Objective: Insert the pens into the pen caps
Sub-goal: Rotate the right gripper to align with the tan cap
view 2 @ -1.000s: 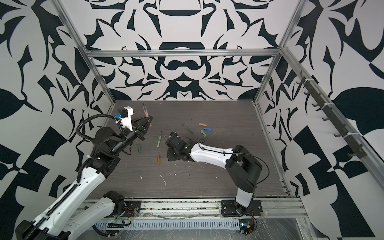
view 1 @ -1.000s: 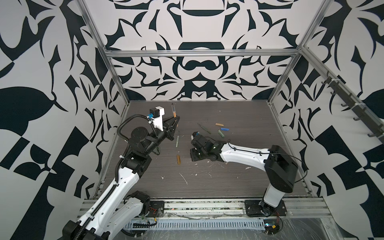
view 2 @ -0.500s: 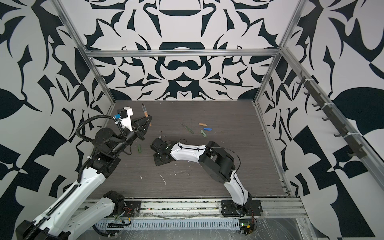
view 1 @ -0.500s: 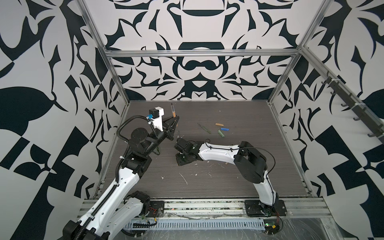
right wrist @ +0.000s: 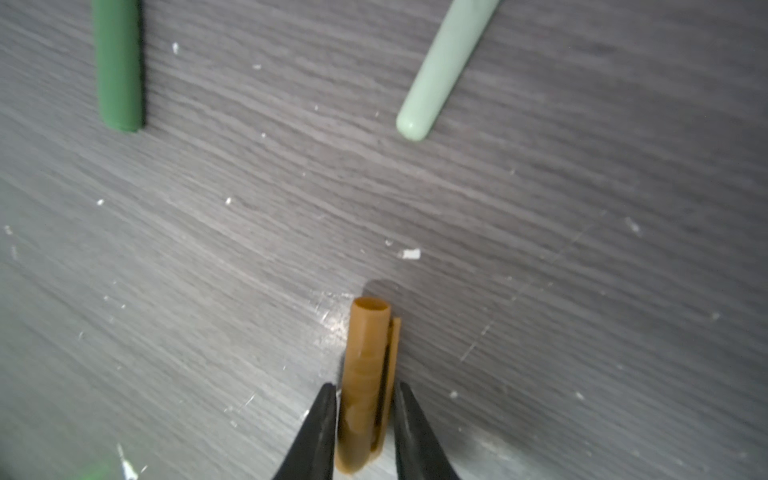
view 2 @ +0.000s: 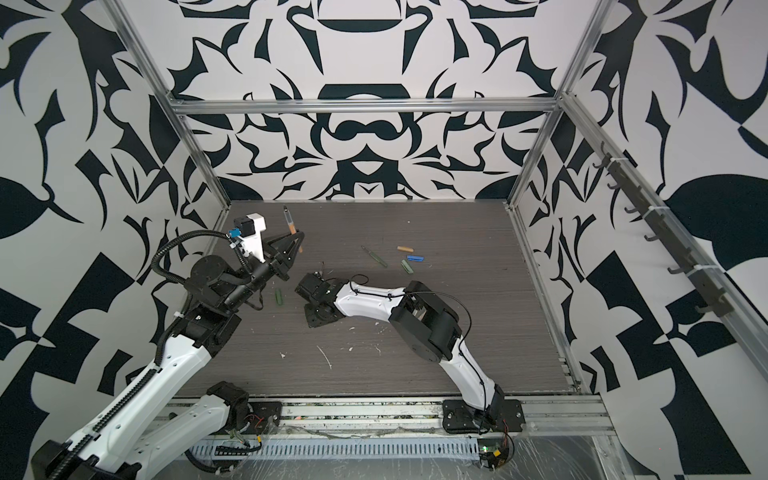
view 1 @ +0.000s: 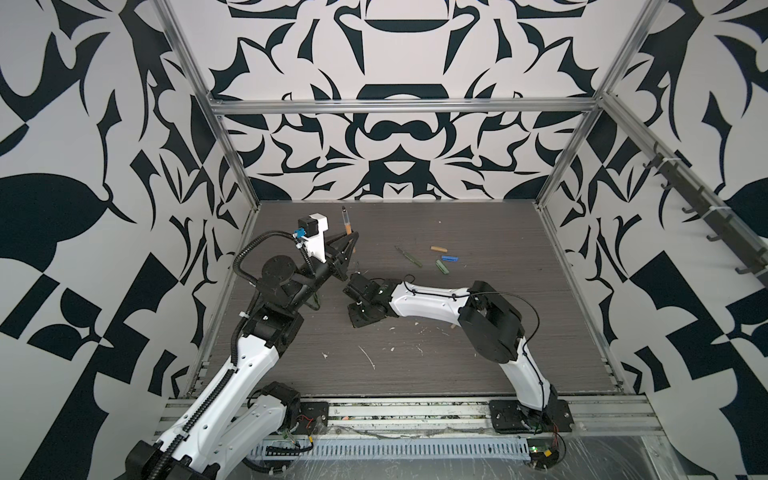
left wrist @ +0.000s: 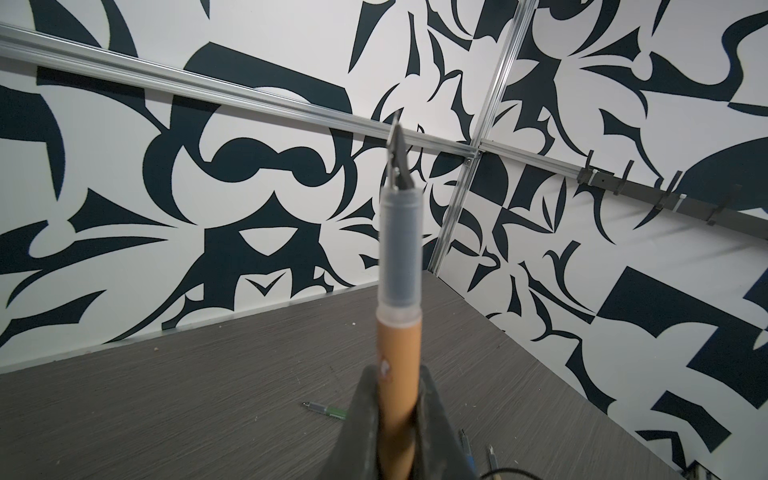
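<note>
My left gripper (view 1: 353, 240) (view 2: 300, 241) (left wrist: 397, 376) is shut on the ochre-brown pen (view 1: 346, 222) (left wrist: 399, 353). It holds the pen upright above the table's back left, dark tip up. My right gripper (view 1: 356, 316) (right wrist: 365, 399) is low at the table, just right of the left arm. It is part open around the ochre-brown pen cap (right wrist: 368, 374), whose open end points away from the jaws. A dark green cap (right wrist: 118, 66) (view 2: 279, 297) and the pale green pen (right wrist: 444, 70) lie beyond it. The dark green pen (view 1: 408, 256) lies mid-table.
A tan cap (view 1: 439, 249), a blue cap (view 1: 450, 258) and a light green cap (view 1: 442, 267) lie together right of the dark green pen. White flecks (view 1: 368, 356) dot the dark wood-grain table (view 1: 498, 353). Patterned walls with metal rails enclose three sides.
My right arm has swung left across the table, and its gripper has come down over the ochre-brown cap that lay there. The left arm and its pen have stayed put.
</note>
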